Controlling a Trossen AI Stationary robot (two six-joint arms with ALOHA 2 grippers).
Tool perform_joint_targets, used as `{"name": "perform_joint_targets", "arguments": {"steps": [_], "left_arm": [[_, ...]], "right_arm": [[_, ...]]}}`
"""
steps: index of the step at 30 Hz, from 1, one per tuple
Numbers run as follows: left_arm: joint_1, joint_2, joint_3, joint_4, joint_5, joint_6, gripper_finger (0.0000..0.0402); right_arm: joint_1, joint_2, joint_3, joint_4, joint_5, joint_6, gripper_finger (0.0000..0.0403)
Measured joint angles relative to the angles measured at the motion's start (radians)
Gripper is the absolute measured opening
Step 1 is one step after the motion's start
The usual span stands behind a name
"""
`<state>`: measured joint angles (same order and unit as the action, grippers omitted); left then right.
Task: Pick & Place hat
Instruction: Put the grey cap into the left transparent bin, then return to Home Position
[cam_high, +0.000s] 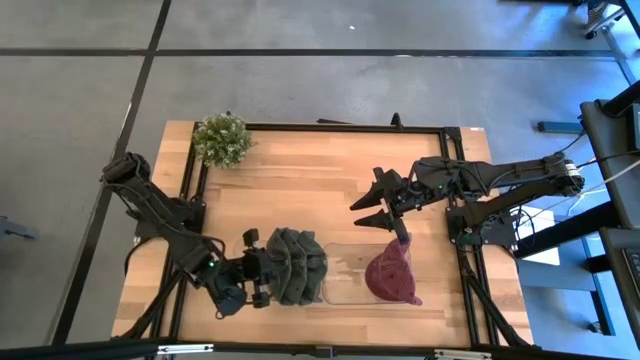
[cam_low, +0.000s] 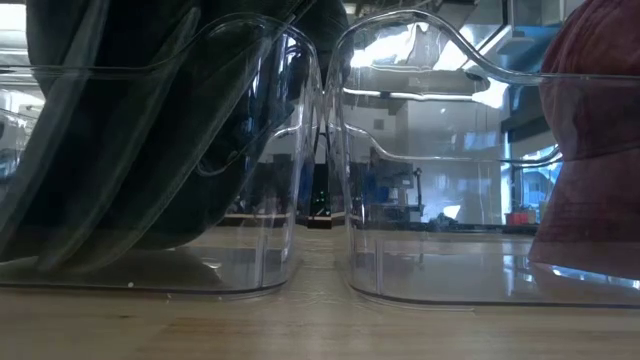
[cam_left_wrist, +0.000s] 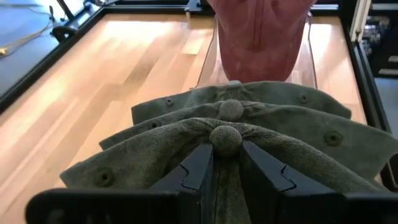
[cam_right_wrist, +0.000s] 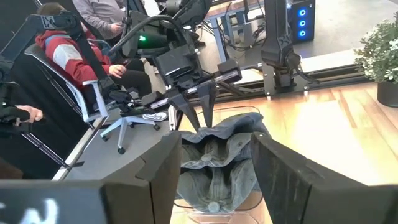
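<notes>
Hat under handling: a stack of olive-green caps (cam_high: 290, 265), lying at the near edge of the table (cam_high: 300, 170) in the left-hand clear plastic bin (cam_low: 250, 200). A second clear bin (cam_high: 345, 272) stands just beside it on the right and holds a maroon hat (cam_high: 392, 275) at its right end.

Left gripper (cam_high: 262, 268): positioned at the left side of the olive stack. In the left wrist view its two fingers (cam_left_wrist: 193, 171) stand close together with a fold of green cloth and the top button (cam_left_wrist: 225, 138) of the uppermost cap between them. Judged letting go of that cap's crown.

Right gripper (cam_high: 385, 205): held above the table beyond the bins, near the maroon hat but not touching it. The right wrist view shows its fingers (cam_right_wrist: 165, 165) well apart, with nothing between them. Judged waiting.

A potted plant (cam_high: 222, 138) stands at the far left corner, well apart from the work. A seated person (cam_right_wrist: 74, 56) is in the room beyond the table.

Step in hand, as judged: the release of the top olive cap has begun; the cap rests on the ones beneath it.

Next move calls for opening the left gripper further and backing away, slow enough that the top cap stays in place. The caps nest closely, so one caught on the fingers may drag others along. The gripper must also clear the bin wall before any sideways move. Whether the stack is the cap's intended place of deposit cannot be told from the scene.
</notes>
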<state>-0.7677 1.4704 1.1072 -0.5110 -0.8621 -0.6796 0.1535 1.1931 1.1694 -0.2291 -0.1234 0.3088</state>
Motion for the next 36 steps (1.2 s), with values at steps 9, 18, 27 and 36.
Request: {"name": "perform_joint_targets", "arguments": {"steps": [9, 18, 27, 36], "left_arm": [[0.0, 0.0, 0.0, 0.0, -0.001, 0.065, 0.0094], [0.02, -0.04, 0.0, -0.001, 0.018, 0.054, 0.0183], [0.021, -0.246, 0.001, -0.023, -0.111, 0.086, 0.0195], [0.033, -0.379, 0.002, -0.043, -0.248, 0.125, 0.0197]], "right_arm": [[0.0, 0.0, -0.001, -0.002, 0.0, -0.002, 0.0193], [0.0, 0.0, -0.001, -0.034, 0.0, -0.004, 0.0193], [-0.016, 0.0, -0.001, -0.093, 0.004, 0.002, 0.0193], [0.043, -0.055, -0.184, 0.112, 0.155, -0.045, 0.0193]]}}
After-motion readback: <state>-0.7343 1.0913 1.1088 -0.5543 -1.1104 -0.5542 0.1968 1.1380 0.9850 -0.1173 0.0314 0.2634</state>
